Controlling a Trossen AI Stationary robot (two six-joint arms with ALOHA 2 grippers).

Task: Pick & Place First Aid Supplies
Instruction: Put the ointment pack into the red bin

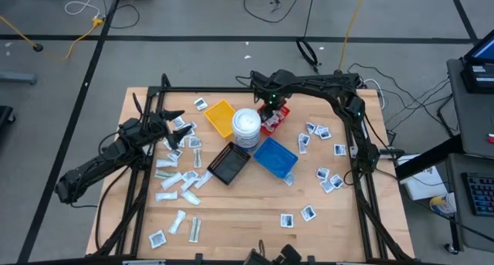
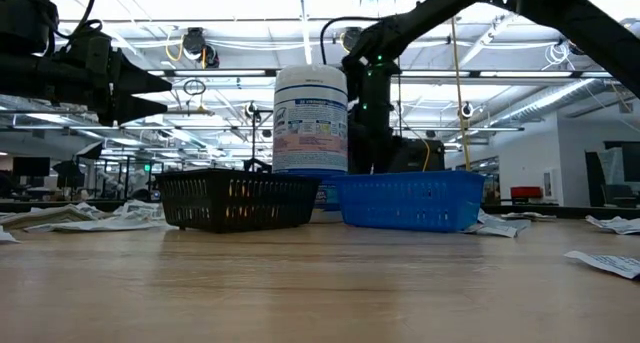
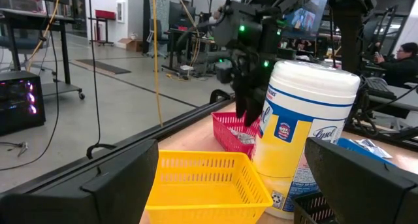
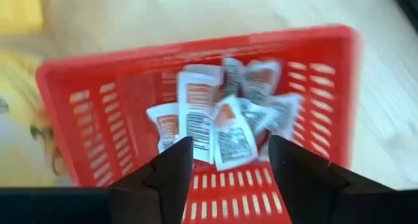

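Right gripper [image 4: 225, 160] hanging with parted, empty fingers over the red tray [image 4: 104, 100].

Its jaws are standing apart, gripping nothing, and a heap of small white packets [image 4: 219, 123] is lying inside the red tray, just beside the white tub [image 1: 246, 127]. The left gripper [image 1: 174, 126] is waiting with its fingers spread wide and holding nothing, well apart from the tub, above loose packets [image 1: 176, 180] that are lying scattered on the wooden table [image 1: 239, 211].
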